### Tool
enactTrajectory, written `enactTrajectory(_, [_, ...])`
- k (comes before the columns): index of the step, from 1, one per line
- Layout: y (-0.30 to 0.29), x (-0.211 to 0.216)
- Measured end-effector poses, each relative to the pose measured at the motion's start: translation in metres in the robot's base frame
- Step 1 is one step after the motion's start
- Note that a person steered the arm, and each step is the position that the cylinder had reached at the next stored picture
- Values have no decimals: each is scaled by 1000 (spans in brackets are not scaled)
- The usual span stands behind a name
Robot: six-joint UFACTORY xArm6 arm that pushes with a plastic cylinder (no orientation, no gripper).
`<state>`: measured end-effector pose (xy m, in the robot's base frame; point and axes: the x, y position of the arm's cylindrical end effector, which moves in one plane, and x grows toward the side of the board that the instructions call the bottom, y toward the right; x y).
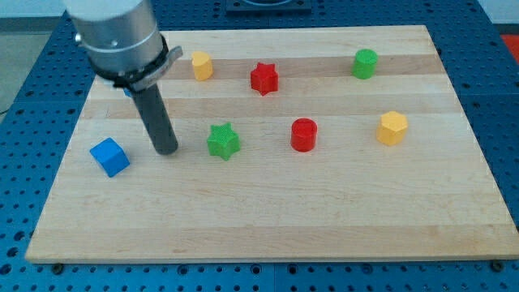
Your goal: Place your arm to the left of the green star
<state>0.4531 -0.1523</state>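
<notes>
The work surface is a pale wooden board with visible lengthwise grain and glued strips, resting on a blue perforated base plate. The blocks on it appear to be matte plastic with fine ribbed surfaces. The green star is a squat, multi-pointed block with blunt points and a flat top, lying on the board left of centre. The arm ends in a grey metallic cylinder from which a straight dark rod descends; there is no jaw to open or close, and the rod grips nothing. My tip rests on the board to the left of the green star, near it but apart, with bare wood between them. A blue cube lies just left of my tip, slightly nearer, so the tip stands between the cube and the star. A red cylinder sits to the right of the star. Farther back lie a yellow heart-shaped block, a red star and a green cylinder. A yellow hexagonal block lies at the right.
</notes>
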Motion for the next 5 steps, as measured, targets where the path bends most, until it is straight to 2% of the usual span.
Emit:
enactTrajectory(1, [0, -25])
enactTrajectory(2, [20, -21])
enactTrajectory(3, [39, 10])
enactTrajectory(4, [35, 17])
enactTrajectory(5, [19, -20])
